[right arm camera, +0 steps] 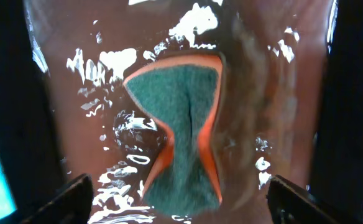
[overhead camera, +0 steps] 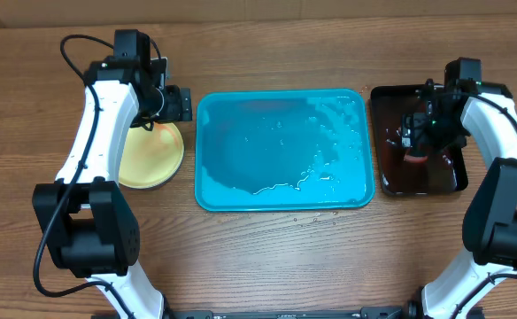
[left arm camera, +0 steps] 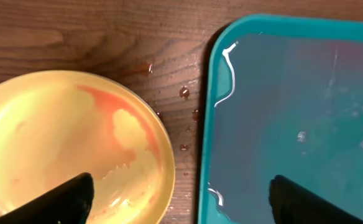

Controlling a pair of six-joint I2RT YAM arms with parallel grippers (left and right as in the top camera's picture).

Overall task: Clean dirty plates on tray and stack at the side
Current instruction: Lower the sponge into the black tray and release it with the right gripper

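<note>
A pale yellow plate (overhead camera: pixel 150 159) lies on the table just left of the turquoise tray (overhead camera: pixel 285 190); I cannot tell whether others lie under it. In the left wrist view the plate (left arm camera: pixel 57 137) carries a faint orange-red smear. The tray (left arm camera: pixel 293 112) holds no plates, only a film of water. My left gripper (overhead camera: pixel 179 105) (left arm camera: pixel 181 199) hangs open above the gap between plate and tray, holding nothing. My right gripper (overhead camera: pixel 415 140) (right arm camera: pixel 184 199) stands open over a green-and-orange sponge (right arm camera: pixel 181 137), its fingers clear of it on both sides.
The sponge (overhead camera: pixel 415 158) lies in a wet, glossy black tray (overhead camera: pixel 444 182) to the right of the turquoise one. Water drops (left arm camera: pixel 184 93) dot the wood between plate and tray. Bare table runs along the front edge.
</note>
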